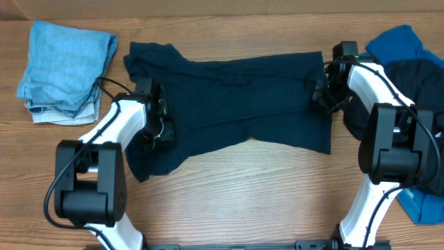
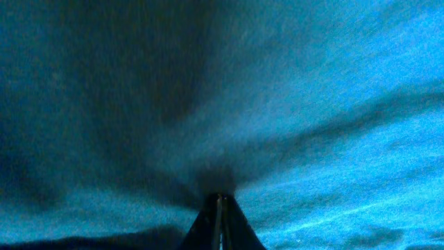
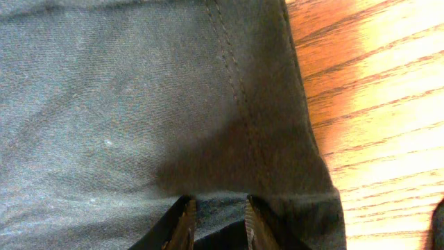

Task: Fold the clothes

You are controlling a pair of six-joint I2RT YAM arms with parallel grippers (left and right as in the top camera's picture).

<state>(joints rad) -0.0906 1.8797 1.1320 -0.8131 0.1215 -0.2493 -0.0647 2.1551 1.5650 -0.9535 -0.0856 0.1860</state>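
Note:
A dark navy shirt (image 1: 236, 97) lies spread flat across the middle of the wooden table (image 1: 243, 194), far wider than either gripper. My left gripper (image 1: 158, 130) rests on the shirt's left part. In the left wrist view, this gripper (image 2: 220, 200) is shut, and the cloth (image 2: 312, 104) puckers into folds towards its tips. My right gripper (image 1: 320, 94) is at the shirt's right edge. In the right wrist view, its fingers (image 3: 218, 208) are part open at the hemmed edge (image 3: 125, 90), next to bare wood (image 3: 374, 83).
A stack of pale blue folded garments (image 1: 66, 69) sits at the back left. At the right edge lies a pile with a bright blue garment (image 1: 399, 42) and a dark one (image 1: 416, 76). More bright blue cloth (image 1: 423, 205) shows behind the right arm's base.

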